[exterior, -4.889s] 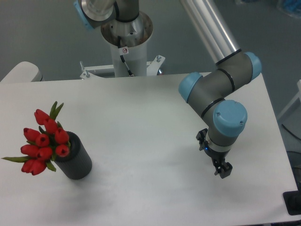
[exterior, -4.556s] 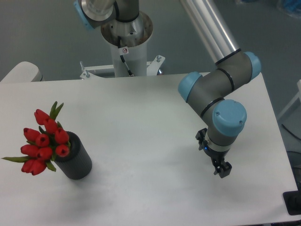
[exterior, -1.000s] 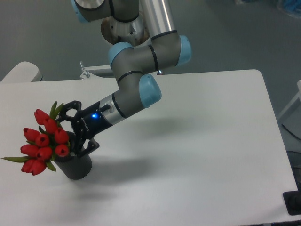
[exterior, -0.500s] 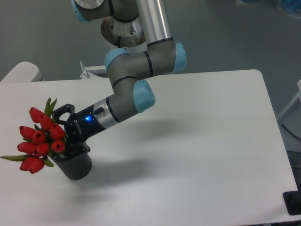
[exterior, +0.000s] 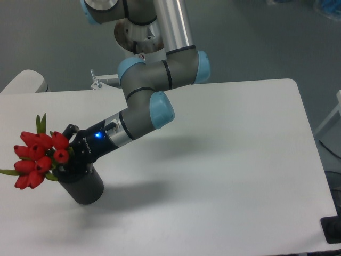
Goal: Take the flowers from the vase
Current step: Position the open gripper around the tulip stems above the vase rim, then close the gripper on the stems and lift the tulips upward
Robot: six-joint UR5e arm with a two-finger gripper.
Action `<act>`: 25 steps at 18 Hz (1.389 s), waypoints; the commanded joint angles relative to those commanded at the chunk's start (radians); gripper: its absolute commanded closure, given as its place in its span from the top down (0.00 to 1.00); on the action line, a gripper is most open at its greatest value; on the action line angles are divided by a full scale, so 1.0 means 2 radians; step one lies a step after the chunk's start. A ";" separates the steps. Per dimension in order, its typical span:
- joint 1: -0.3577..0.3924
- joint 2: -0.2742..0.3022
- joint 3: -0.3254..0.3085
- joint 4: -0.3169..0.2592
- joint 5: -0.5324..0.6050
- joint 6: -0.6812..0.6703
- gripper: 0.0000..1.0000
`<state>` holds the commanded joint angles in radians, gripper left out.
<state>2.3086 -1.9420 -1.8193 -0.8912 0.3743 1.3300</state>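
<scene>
The flowers [exterior: 36,157], red tulip buds with green leaves, lean out to the left over the mouth of the vase [exterior: 81,185], a dark grey cylinder standing near the table's left front. My gripper [exterior: 64,156] reaches in from the right just above the vase's rim and is shut on the flowers at their stems. The stems themselves are hidden behind the fingers and the vase rim.
The white table [exterior: 213,160] stretches to the right, with its edge at the far right and front. The arm's base column [exterior: 141,32] stands behind the table. A pale rounded object [exterior: 21,82] sits at the back left corner.
The arm swung from the table's right side to the vase. The gripper closed around the flowers, and the bunch has shifted left and up from where it sat.
</scene>
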 joint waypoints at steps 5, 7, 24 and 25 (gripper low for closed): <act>0.012 0.015 0.000 -0.001 -0.030 -0.001 0.03; 0.018 0.018 0.000 -0.001 -0.047 -0.006 0.03; 0.049 0.033 0.028 -0.001 -0.145 -0.073 0.04; 0.049 0.033 0.031 -0.001 -0.148 -0.083 0.04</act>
<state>2.4068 -1.8761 -1.7580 -0.8928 0.0783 1.1630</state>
